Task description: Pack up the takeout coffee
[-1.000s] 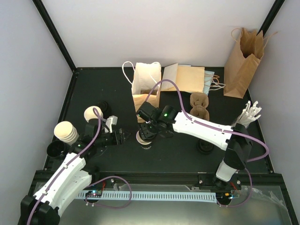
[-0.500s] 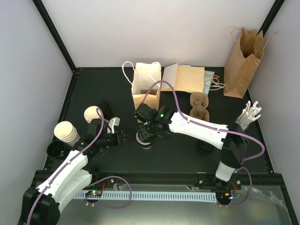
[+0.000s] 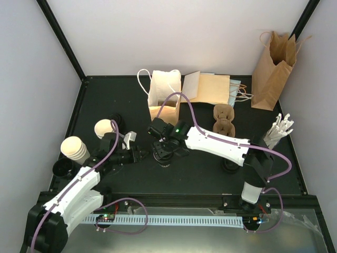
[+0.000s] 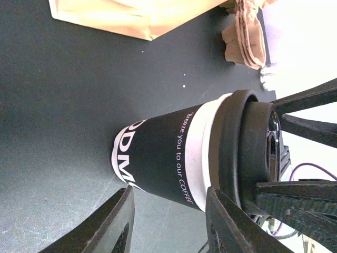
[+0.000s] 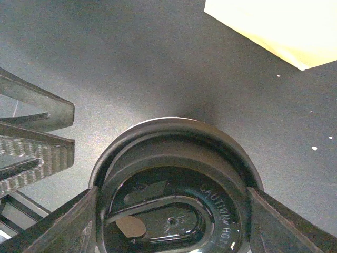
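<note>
One takeout coffee cup (image 4: 168, 158), black with white print, a white band and a black lid (image 5: 174, 174), stands at the table's middle (image 3: 162, 159). My right gripper (image 3: 162, 149) comes from above and is shut on the lid's rim, with a finger on each side (image 5: 172, 203). My left gripper (image 3: 141, 154) is open at the cup's left. Its two fingers (image 4: 118, 221) reach toward the cup's body without touching it. Lidless cream cups stand at the left: a stack (image 3: 73, 149) and a single one (image 3: 103, 128).
An open paper bag (image 3: 163, 92) stands just behind the cup, with flat bags (image 3: 208, 87) beside it. A tall kraft bag (image 3: 271, 71) stands at the back right. Also here: a cardboard carrier (image 3: 223, 118), white cutlery (image 3: 279, 129), and loose black lids (image 3: 64, 167), (image 3: 229, 166).
My left gripper has moved right, up to the cup. My right gripper has shifted slightly left with the cup's lid in it.
</note>
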Available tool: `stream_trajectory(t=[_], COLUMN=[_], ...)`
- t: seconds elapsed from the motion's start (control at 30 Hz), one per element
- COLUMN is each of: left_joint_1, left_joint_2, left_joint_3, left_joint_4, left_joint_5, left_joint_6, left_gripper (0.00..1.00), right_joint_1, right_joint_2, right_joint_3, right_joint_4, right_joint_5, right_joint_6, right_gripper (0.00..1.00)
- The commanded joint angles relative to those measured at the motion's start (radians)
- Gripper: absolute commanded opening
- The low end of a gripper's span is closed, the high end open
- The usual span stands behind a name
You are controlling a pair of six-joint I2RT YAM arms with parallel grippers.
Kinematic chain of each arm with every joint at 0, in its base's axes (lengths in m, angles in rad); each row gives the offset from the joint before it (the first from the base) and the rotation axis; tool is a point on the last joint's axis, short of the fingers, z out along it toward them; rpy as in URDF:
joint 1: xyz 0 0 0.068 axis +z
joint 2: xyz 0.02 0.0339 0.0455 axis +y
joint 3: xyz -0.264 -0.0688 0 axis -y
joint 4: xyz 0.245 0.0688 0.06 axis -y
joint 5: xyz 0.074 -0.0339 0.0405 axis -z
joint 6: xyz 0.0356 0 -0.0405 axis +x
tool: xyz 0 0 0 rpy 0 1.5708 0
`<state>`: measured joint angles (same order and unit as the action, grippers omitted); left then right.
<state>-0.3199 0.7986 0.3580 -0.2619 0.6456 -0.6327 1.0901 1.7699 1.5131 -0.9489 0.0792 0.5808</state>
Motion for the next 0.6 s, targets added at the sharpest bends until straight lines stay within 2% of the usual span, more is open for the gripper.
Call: stream_trajectory(t=[0.0,0.57], left_joint_1=[0.007,0.007], left_joint_2=[0.01,0.075], left_joint_3=[-0.012,-0.041], left_joint_4=[0.043,0.111], left_joint_5=[0.032,0.048], left_joint_6=[-0.005,-0.004], left_gripper=[0.39,0.35], right_joint_1=[0.013,0.013], right_joint_2=[0.017,0.068], right_joint_3=[0.037,0.062], right_joint_4=[0.0,-0.016], right_joint_5=[0.003,0.033], right_joint_6=[-0.01,-0.026], right_gripper=[0.69,0.69])
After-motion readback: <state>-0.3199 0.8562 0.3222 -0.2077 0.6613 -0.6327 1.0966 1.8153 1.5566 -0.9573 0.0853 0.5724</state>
